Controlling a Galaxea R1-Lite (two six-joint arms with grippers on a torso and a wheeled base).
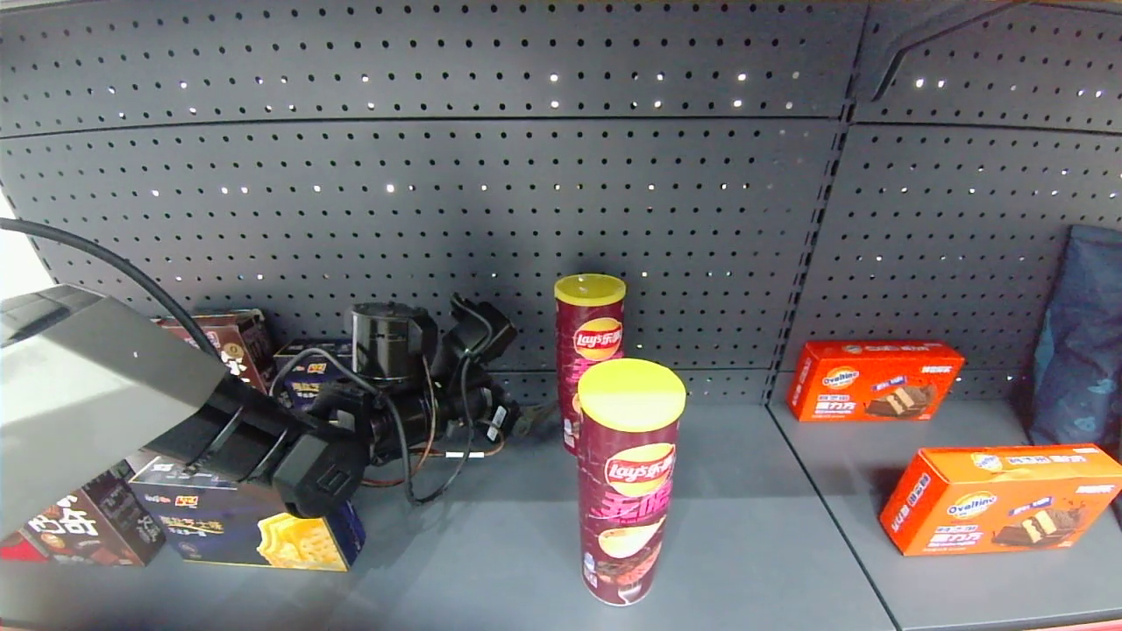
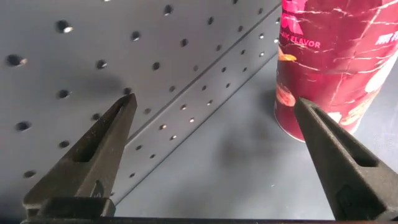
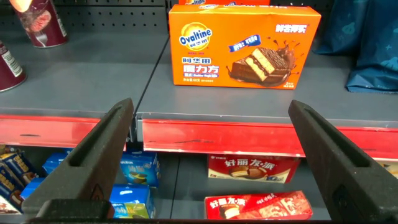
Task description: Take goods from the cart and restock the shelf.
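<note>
The left gripper (image 2: pixel 214 99) holds its jaws wide apart above the shelf (image 2: pixel 236 168). The chips can (image 2: pixel 329 62) stands upright ahead of one fingertip, not between them. The right gripper (image 3: pixel 210 104) likewise gapes, with an orange box (image 3: pixel 244 46) ahead of its gap.

Two red crisp cans with yellow lids stand upright mid-shelf (image 1: pixel 491 561): front can (image 1: pixel 627 499) near the edge, rear can (image 1: pixel 589 342) against the pegboard (image 1: pixel 438 202). The left arm (image 1: pixel 386 412) sits just beside the rear can. Right of them lie two orange boxes (image 1: pixel 999 499), and at front left a blue box (image 1: pixel 245 526).
</note>
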